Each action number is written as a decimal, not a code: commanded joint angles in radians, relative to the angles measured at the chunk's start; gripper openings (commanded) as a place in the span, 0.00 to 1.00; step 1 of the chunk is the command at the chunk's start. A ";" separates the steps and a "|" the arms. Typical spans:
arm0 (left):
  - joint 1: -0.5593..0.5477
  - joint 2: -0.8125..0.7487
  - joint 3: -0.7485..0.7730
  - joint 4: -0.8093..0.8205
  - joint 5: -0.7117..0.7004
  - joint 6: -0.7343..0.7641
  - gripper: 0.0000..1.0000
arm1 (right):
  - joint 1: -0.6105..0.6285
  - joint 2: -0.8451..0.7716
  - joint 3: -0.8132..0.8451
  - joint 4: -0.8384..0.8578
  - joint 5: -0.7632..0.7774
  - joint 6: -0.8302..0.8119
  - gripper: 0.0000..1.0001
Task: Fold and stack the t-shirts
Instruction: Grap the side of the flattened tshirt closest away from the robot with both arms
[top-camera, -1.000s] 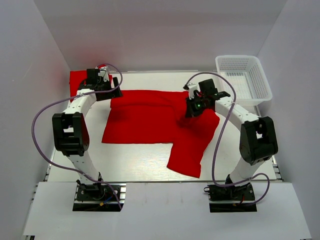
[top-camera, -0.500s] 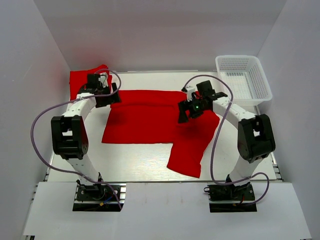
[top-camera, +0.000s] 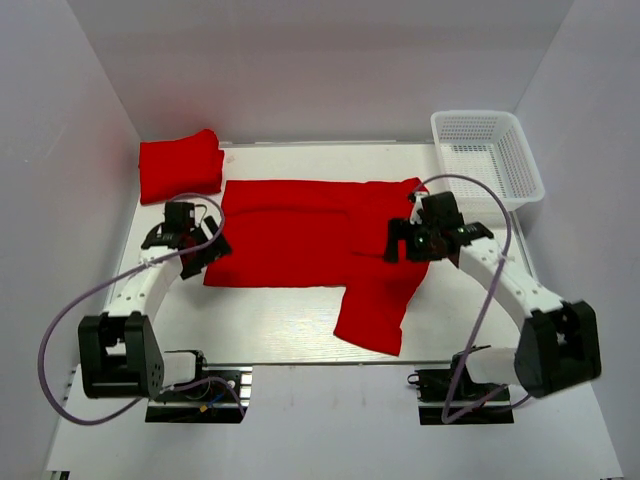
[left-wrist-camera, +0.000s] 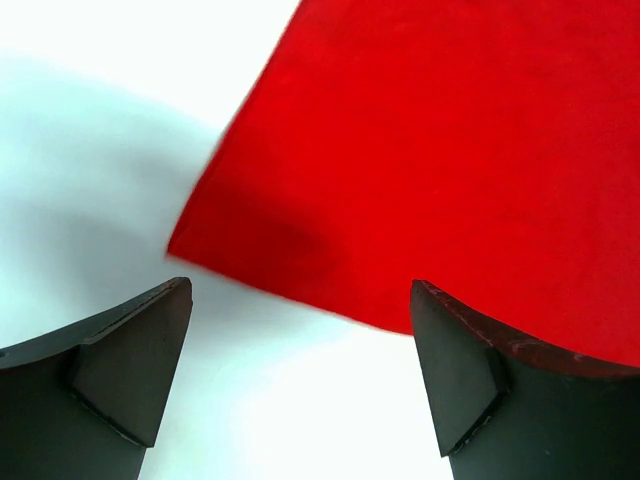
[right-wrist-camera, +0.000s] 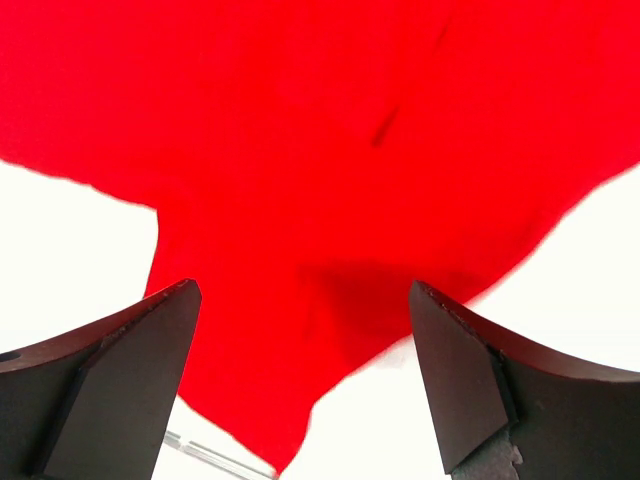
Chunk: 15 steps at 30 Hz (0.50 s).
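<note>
Left arm (top-camera: 150, 280) is stretched forward low along the left side of the table (top-camera: 280, 320), with the left gripper (top-camera: 203, 253) at the near-left corner of the spread t-shirt (top-camera: 300, 235). Its jaws are released wide with nothing in them. In the wrist view that corner lies just ahead of the fingertips: the right finger is over the cloth edge, the left finger over bare table, contact not clear. Right arm (top-camera: 505, 280) swings out to the right, then angles in toward centre. The right gripper (top-camera: 398, 245) hangs over the shirt's right part, jaws also spread, red cloth below both fingers, nothing pinched. The spread t-shirt lies flat mid-table, one section running toward the near edge. The folded t-shirt (top-camera: 180, 167) sits at the far-left corner, well apart from both grippers. White mesh basket (top-camera: 488, 155) is at far right.
</note>
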 joint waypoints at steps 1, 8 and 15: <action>0.004 -0.058 -0.065 -0.006 -0.085 -0.065 1.00 | 0.007 -0.093 -0.070 -0.050 0.003 0.079 0.90; 0.023 -0.058 -0.162 0.062 -0.130 -0.140 0.92 | 0.012 -0.248 -0.156 -0.131 0.069 0.079 0.90; 0.032 0.000 -0.207 0.145 -0.170 -0.165 0.80 | 0.010 -0.255 -0.157 -0.147 0.056 0.079 0.90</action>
